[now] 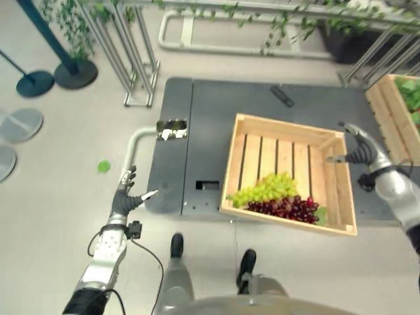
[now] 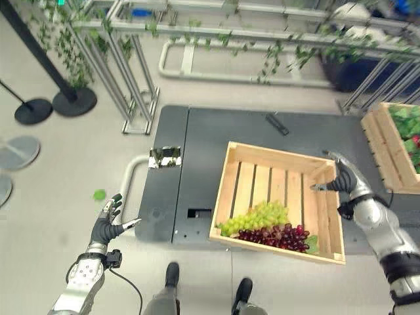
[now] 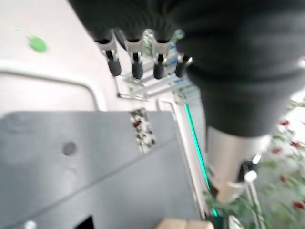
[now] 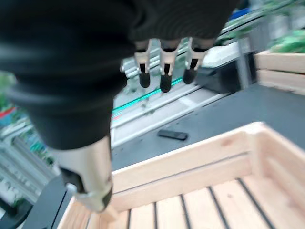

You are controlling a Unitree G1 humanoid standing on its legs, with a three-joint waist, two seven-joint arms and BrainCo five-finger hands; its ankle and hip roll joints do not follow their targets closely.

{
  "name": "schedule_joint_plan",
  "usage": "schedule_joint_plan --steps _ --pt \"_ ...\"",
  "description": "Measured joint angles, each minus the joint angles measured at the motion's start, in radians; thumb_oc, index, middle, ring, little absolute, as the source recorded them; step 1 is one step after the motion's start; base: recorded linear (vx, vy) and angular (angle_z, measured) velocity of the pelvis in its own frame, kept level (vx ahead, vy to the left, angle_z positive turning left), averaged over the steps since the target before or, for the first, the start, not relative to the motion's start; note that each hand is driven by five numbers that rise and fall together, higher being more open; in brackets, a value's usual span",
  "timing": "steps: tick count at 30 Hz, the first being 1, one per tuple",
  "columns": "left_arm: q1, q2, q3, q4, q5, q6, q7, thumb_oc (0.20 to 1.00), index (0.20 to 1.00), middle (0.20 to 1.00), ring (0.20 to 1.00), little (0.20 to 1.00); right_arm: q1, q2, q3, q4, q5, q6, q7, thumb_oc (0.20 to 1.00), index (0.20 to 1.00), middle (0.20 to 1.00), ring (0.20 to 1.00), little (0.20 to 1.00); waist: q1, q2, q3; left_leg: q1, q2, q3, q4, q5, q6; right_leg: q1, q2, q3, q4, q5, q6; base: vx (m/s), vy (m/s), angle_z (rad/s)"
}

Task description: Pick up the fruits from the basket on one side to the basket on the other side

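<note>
Right hand (image 1: 359,152), fingers relaxed and empty, hovers at the frame's right over the wooden crate (image 1: 338,197)'s wall — descending, it may strike the rim short of the grapes (image 1: 279,197) at lower centre.

Head stereo looks down; both eyes share crate (image 1: 289,172)

Two wooden crates on one dark grey bench (image 1: 210,118): a slatted crate (image 1: 289,172) at centre, a second crate (image 1: 397,115) at the right edge. Two grape bunches in the centre crate: one green bunch (image 1: 266,188), one dark red bunch (image 1: 289,209). One small black object (image 1: 282,95) on the bench. One green dot (image 1: 104,167) on the floor. Two round stand bases (image 1: 56,79) at upper left.
</note>
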Motion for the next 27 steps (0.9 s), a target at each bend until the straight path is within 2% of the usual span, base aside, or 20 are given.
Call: schedule_joint_plan --steps 2,3,6,10,16,27 --pt "-0.001 0.001 0.016 -0.03 -0.005 -0.004 0.001 1.0 1.0 1.0 1.0 1.0 -0.06 -0.051 0.083 0.002 -0.027 0.0 0.005 1.0 1.0 1.0 1.0 1.0 0.013 0.0 0.026 -0.023 -0.006 -0.007 0.018 0.0 0.0 -0.034 -0.011 0.0 0.048 -0.021 0.0 -0.1 -0.046 0.11" --pt "-0.019 0.012 0.022 -0.056 -0.009 -0.008 0.003 1.0 1.0 1.0 1.0 1.0 -0.114 -0.077 0.118 0.002 -0.052 0.001 0.014 1.0 1.0 1.0 1.0 1.0 0.014 -0.001 0.06 -0.05 -0.005 -0.019 0.031 0.0 0.0 -0.068 -0.017 0.0 0.089 -0.034 -0.007 -0.06 -0.03 0.17" --pt "-0.069 0.027 0.021 -0.064 -0.009 -0.01 0.008 1.0 1.0 1.0 1.0 1.0 -0.158 -0.074 0.141 -0.003 -0.071 0.005 0.029 1.0 1.0 1.0 1.0 1.0 0.043 -0.011 0.105 -0.077 -0.01 -0.021 0.046 0.0 0.001 -0.124 -0.037 0.003 0.178 -0.077 -0.007 -0.08 -0.033 0.08" --pt "-0.137 0.045 0.022 -0.066 -0.011 -0.014 0.031 1.0 1.0 1.0 1.0 1.0 -0.225 -0.066 0.197 -0.008 -0.1 0.006 0.035 1.0 1.0 1.0 1.0 1.0 0.052 -0.018 0.165 -0.124 -0.016 -0.045 0.069 0.0 0.001 -0.189 -0.059 0.001 0.278 -0.124 -0.013 -0.06 -0.041 0.13" --pt "-0.18 0.044 0.021 -0.067 -0.021 -0.015 0.062 1.0 1.0 1.0 1.0 1.0 -0.269 0.007 0.248 0.029 -0.121 0.02 0.034 1.0 1.0 1.0 1.0 1.0 0.064 -0.029 0.193 -0.143 -0.017 -0.048 0.078 0.0 0.001 -0.226 -0.07 0.004 0.333 -0.149 -0.019 -0.03 -0.012 0.03" --pt "-0.228 0.03 0.021 -0.067 -0.052 -0.016 0.09 1.0 1.0 1.0 1.0 1.0 -0.291 0.017 0.32 0.055 -0.161 0.03 0.078 1.0 1.0 1.0 1.0 1.0 0.055 -0.035 0.212 -0.161 -0.02 -0.054 0.088 0.008 -0.002 -0.249 -0.076 0.005 0.363 -0.155 -0.023 -0.01 -0.002 0.0"
